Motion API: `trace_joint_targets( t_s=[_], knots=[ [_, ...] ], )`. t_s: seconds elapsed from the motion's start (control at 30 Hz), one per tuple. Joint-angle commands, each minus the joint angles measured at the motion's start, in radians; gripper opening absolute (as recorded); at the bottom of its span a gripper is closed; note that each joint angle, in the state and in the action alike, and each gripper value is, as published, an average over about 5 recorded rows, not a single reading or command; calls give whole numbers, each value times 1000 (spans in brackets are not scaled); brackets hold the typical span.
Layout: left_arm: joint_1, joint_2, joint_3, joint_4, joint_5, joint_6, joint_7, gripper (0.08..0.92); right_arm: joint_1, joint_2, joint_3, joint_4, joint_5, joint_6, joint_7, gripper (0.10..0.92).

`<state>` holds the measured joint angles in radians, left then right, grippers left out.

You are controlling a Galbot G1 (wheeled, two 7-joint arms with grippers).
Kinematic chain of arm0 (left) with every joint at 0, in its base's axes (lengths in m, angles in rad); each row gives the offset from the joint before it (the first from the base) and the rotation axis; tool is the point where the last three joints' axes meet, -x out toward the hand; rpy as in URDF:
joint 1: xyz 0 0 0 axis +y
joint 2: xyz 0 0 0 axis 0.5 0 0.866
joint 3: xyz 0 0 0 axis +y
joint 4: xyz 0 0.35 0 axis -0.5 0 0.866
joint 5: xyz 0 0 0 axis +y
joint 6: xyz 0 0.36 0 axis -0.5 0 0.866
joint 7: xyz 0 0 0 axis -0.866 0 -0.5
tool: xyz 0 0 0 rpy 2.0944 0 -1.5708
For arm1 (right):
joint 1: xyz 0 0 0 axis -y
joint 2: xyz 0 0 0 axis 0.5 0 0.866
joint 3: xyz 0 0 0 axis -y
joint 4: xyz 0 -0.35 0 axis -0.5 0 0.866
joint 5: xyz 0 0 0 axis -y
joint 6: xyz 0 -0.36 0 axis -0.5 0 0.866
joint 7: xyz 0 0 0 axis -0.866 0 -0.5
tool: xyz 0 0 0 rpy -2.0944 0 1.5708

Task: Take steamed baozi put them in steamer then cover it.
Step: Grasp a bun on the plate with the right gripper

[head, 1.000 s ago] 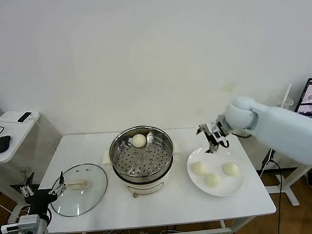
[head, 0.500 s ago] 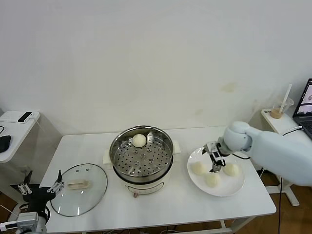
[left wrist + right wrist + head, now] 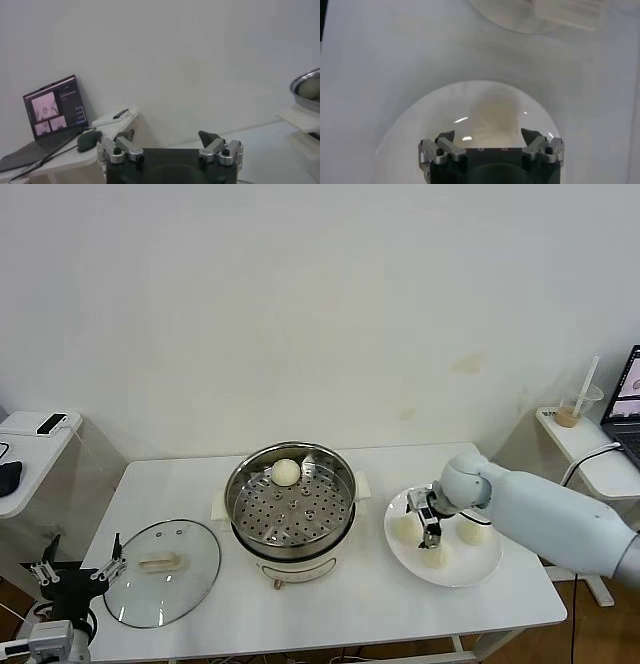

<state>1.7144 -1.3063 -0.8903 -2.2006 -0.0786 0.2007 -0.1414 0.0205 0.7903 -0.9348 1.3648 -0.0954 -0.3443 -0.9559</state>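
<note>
The steel steamer stands mid-table with one baozi on its perforated tray. Three more baozi lie on a white plate to its right. My right gripper hangs open low over the plate among them; in the right wrist view a baozi lies just ahead of the right gripper, between its spread fingers. The glass cover lies flat on the table's left. My left gripper waits open beyond the table's left front corner, and the left gripper holds nothing.
A side table at the right carries a cup with a straw and a laptop. Another side table at the left holds a phone and a mouse. The steamer's rim shows at the left wrist view's edge.
My right gripper has come down and towards the steamer, from above the plate's far rim to low among the buns. The left gripper drifted slightly outward.
</note>
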Motion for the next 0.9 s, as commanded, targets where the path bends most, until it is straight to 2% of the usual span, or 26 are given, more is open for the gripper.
trace_joint_targets(
  t_s=[0.03, 0.4, 0.6, 0.9],
  knots=[
    [-1, 1, -4, 4, 1, -1, 0, 823, -41, 72, 29, -114, -41, 1, 14, 823],
    [-5, 0, -3, 4, 3, -1, -1, 823, -49, 103, 42, -164, -50, 8, 4, 806],
    [-5, 0, -4, 0, 3, -1, -2, 823, -44, 101, 45, -162, -52, 3, -11, 747],
    [-4, 1, -3, -6, 3, -1, -3, 823, 28, 60, 40, -114, -14, 1, -69, 603]
  ],
)
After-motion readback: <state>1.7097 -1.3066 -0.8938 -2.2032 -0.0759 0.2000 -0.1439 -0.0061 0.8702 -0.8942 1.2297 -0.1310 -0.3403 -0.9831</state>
